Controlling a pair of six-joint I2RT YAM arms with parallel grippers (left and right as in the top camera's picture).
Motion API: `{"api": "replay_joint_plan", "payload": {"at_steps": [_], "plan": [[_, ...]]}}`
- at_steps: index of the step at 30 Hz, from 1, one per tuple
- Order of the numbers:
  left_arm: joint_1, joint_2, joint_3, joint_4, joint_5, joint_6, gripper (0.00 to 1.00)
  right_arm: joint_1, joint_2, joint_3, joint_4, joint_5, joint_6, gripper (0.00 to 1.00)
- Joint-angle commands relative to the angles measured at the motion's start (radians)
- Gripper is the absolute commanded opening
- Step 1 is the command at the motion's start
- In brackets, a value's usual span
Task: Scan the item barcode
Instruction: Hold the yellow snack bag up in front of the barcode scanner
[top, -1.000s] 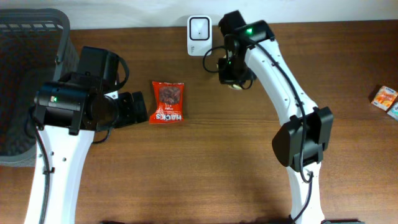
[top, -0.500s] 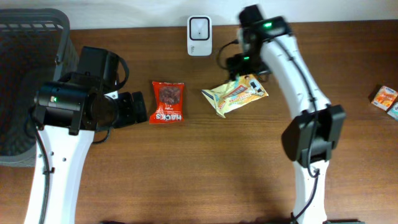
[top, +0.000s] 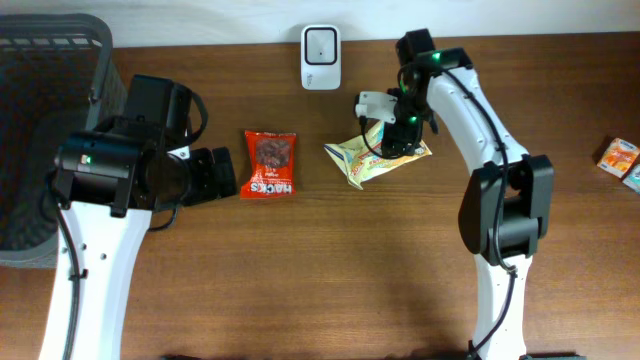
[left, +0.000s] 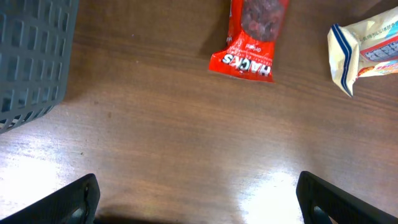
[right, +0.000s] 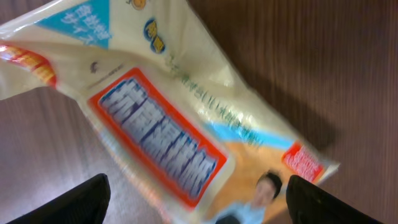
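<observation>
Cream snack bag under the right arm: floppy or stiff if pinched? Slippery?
Likely floppy: the cream snack bag lies crumpled, film wrinkled. Glossy film suggests light and somewhat slick. Lying flat on the table, it probably slides rather than rolls if pushed.

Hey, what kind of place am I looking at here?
Most likely a mock shop checkout on a wooden table: a white scanner at the back edge, a red snack packet and a yellow snack packet before it, and a grey basket at the side.
</observation>
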Motion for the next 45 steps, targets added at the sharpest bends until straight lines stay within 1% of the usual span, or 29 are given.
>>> {"api": "replay_joint_plan", "payload": {"at_steps": [1, 2, 3, 4, 6, 8, 10, 11, 13, 14, 15, 17, 18, 19, 20, 21, 24, 26, 27, 28, 31, 32, 33, 35, 36, 38, 40, 43, 45], "plan": [[0.002, -0.004, 0.004, 0.002, -0.011, -0.009, 0.99, 0.02, 0.008, -0.09, 0.039, -0.016, -0.053, 0.9], [0.002, -0.004, 0.004, 0.002, -0.011, -0.009, 0.99, 0.02, 0.008, -0.131, 0.077, -0.016, -0.052, 0.85], [0.002, -0.004, 0.004, 0.002, -0.011, -0.009, 0.99, 0.02, 0.008, -0.154, 0.108, -0.016, -0.052, 0.69], [0.002, -0.004, 0.004, 0.002, -0.011, -0.009, 0.99, 0.02, 0.008, -0.173, 0.136, -0.023, -0.051, 0.43], [0.002, -0.004, 0.004, 0.002, -0.011, -0.009, 0.99, 0.02, 0.008, -0.185, 0.142, -0.076, -0.018, 0.29], [0.002, -0.004, 0.004, 0.002, -0.011, -0.009, 0.99, 0.02, 0.008, -0.187, 0.159, -0.171, 0.095, 0.04], [0.002, -0.004, 0.004, 0.002, -0.011, -0.009, 0.99, 0.02, 0.007, -0.186, 0.233, -0.249, 0.388, 0.04], [0.002, -0.004, 0.004, 0.002, -0.011, -0.009, 0.99, 0.02, 0.006, -0.181, 0.29, -0.27, 0.657, 0.04], [0.002, -0.004, 0.004, 0.002, -0.011, -0.009, 0.99, 0.02, 0.006, -0.149, 0.33, -0.27, 0.989, 0.04], [0.002, -0.004, 0.004, 0.002, -0.011, -0.009, 0.99, 0.02, 0.005, -0.117, 0.33, -0.27, 1.078, 0.04], [0.002, -0.004, 0.004, 0.002, -0.011, -0.009, 0.99, 0.02, 0.004, -0.09, 0.323, -0.27, 1.117, 0.04], [0.002, -0.004, 0.004, 0.002, -0.011, -0.009, 0.99, 0.021, 0.003, -0.053, 0.298, -0.268, 1.12, 0.06], [0.002, -0.004, 0.004, 0.002, -0.011, -0.009, 0.99, 0.021, 0.003, -0.052, 0.286, -0.226, 1.11, 0.28], [0.002, -0.004, 0.004, 0.002, -0.011, -0.009, 0.99, 0.021, 0.003, -0.054, 0.271, -0.142, 1.076, 0.37], [0.002, -0.004, 0.004, 0.002, -0.011, -0.009, 0.99, 0.021, 0.003, -0.066, 0.264, -0.076, 1.03, 0.53], [0.002, -0.004, 0.004, 0.002, -0.011, -0.009, 0.99, 0.021, 0.003, -0.077, 0.261, -0.07, 0.997, 0.66], [0.002, -0.004, 0.004, 0.002, -0.011, -0.009, 0.99, 0.031, 0.003, -0.13, 0.264, -0.101, 0.904, 0.68], [0.002, -0.004, 0.004, 0.002, -0.011, -0.009, 0.99, 0.053, 0.003, -0.188, 0.26, -0.225, 0.722, 0.68], [0.002, -0.004, 0.004, 0.002, -0.011, -0.009, 0.99, 0.068, 0.003, -0.219, 0.269, -0.22, 0.659, 0.76], [0.002, -0.004, 0.004, 0.002, -0.011, -0.009, 0.99, 0.077, 0.003, -0.245, 0.298, -0.19, 0.651, 0.82], [0.002, -0.004, 0.004, 0.002, -0.011, -0.009, 0.99, 0.093, 0.003, -0.348, 0.436, -0.081, 0.666, 0.84], [0.002, -0.004, 0.004, 0.002, -0.011, -0.009, 0.99, 0.093, 0.003, -0.393, 0.491, -0.076, 0.671, 0.82], [0.002, -0.004, 0.004, 0.002, -0.011, -0.009, 0.99, 0.093, 0.003, -0.42, 0.533, -0.049, 0.72, 0.75], [0.002, -0.004, 0.004, 0.002, -0.011, -0.009, 0.99, 0.093, 0.003, -0.43, 0.578, 0.005, 0.816, 0.13], [0.002, -0.004, 0.004, 0.002, -0.011, -0.009, 0.99, 0.093, 0.002, -0.426, 0.578, 0.004, 0.854, 0.04], [0.002, -0.004, 0.004, 0.002, -0.011, -0.009, 0.99, 0.093, -0.003, -0.414, 0.566, -0.013, 0.931, 0.04], [0.002, -0.004, 0.004, 0.002, -0.011, -0.009, 0.99, 0.093, -0.029, -0.372, 0.53, -0.097, 0.934, 0.04], [0.002, -0.004, 0.004, 0.002, -0.011, -0.009, 0.99, 0.093, -0.125, -0.314, 0.526, -0.09, 1.055, 0.04], [0.002, -0.004, 0.004, 0.002, -0.011, -0.009, 0.99, 0.095, -0.197, -0.275, 0.546, -0.089, 1.061, 0.04]]}}
